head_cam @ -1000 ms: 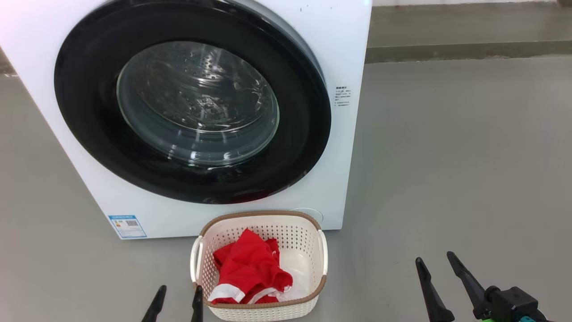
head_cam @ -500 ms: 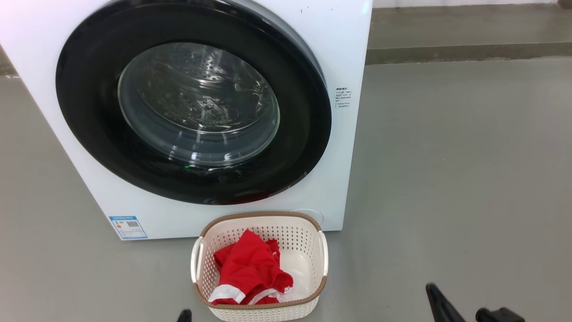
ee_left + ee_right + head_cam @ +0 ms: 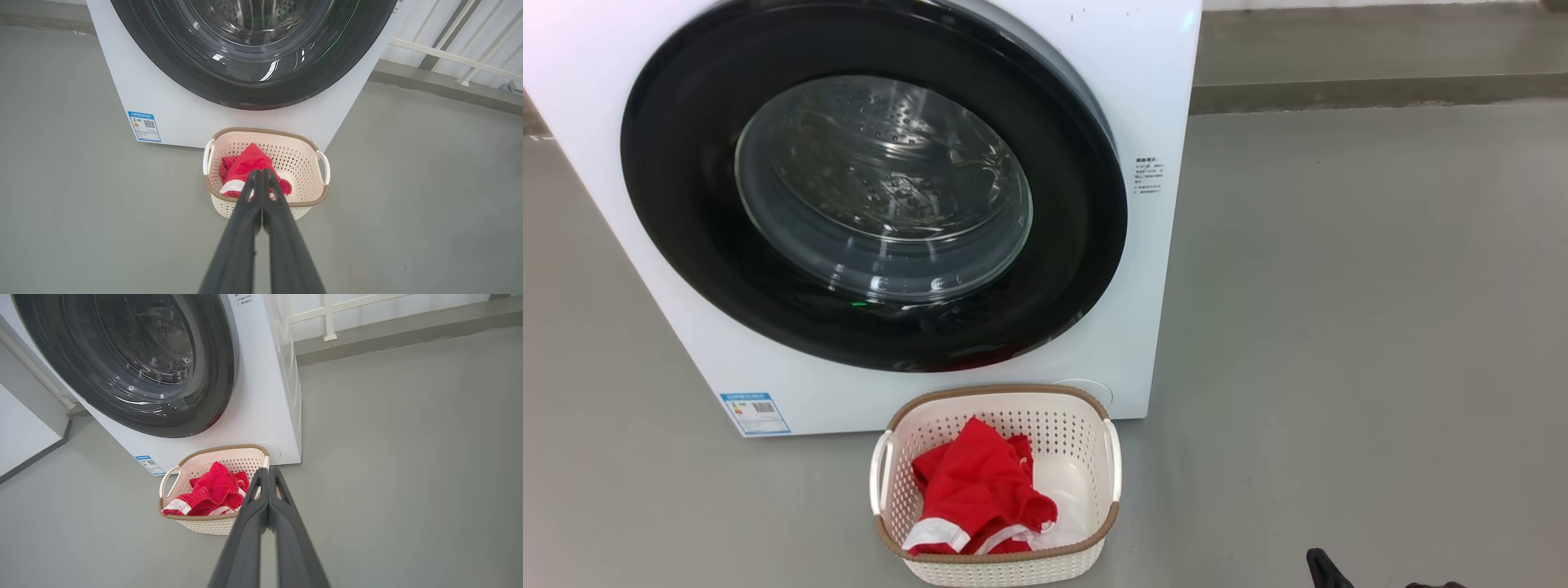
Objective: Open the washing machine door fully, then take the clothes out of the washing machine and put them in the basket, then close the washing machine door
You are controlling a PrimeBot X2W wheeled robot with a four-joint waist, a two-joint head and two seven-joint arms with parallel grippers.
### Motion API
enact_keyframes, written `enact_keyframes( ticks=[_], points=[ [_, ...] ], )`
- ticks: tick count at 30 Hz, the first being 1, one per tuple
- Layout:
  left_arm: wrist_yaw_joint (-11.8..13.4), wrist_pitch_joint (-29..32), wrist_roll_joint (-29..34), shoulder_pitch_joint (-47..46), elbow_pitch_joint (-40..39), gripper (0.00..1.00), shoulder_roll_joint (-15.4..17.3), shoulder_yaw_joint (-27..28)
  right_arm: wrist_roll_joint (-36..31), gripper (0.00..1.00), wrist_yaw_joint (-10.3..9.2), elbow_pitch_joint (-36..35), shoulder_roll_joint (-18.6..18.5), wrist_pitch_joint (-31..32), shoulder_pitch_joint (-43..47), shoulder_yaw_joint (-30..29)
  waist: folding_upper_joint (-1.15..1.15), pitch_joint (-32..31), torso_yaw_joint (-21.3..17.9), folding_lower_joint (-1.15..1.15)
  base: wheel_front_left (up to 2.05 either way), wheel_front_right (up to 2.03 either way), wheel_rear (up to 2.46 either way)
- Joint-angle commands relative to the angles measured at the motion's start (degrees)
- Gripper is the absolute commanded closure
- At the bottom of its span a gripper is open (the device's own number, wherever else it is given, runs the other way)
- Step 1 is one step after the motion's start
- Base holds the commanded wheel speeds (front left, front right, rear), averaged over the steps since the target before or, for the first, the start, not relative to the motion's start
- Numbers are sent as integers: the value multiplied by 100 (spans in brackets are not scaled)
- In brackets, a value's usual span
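Both hands have dropped down the head view since a second ago: then the pairs of dark fingers stood up at lower left and lower right, the right pair spread. Now one dark fingertip (image 3: 1320, 565) pokes up at the bottom edge, lower right. Machine, basket and clothes unchanged.

Left hand (image 3: 260, 172): fingers pressed together along their length, nothing between them, held in the air back from the basket. Right hand (image 3: 268, 470): also clenched, empty, off to the basket's right side.

The basket (image 3: 1005, 559) sits on the grey floor (image 3: 1339, 327) just in front of the washing machine (image 3: 1160, 82), near its lower right corner. The clothes (image 3: 976, 490) lie inside, a red bundle with white trim, piled toward the basket's left and near side; bare basket bottom shows on the right.

The washing machine door (image 3: 1078, 204) lies flat against the machine front, black rim glossy. The perforated steel drum (image 3: 882, 180) shows through the glass. Blue label (image 3: 756, 412) at the machine's lower left corner. White railing (image 3: 449, 57) behind the machine.
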Motion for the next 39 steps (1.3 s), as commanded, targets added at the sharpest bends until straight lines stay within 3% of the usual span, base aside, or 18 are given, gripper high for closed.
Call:
enact_keyframes(
  ticks=[1,39],
  points=[
    [-52,42,-166,-194,-106,100,21,108,215,100,0,-152,-57,40,-213,-31,0,13,-3,-1,0,0,0],
    [-528,499,-2426,-637,-44,100,-81,701,2514,100,-1,-217,-157,526,-727,-229,0,155,-55,-2,0,0,0]
  ],
)
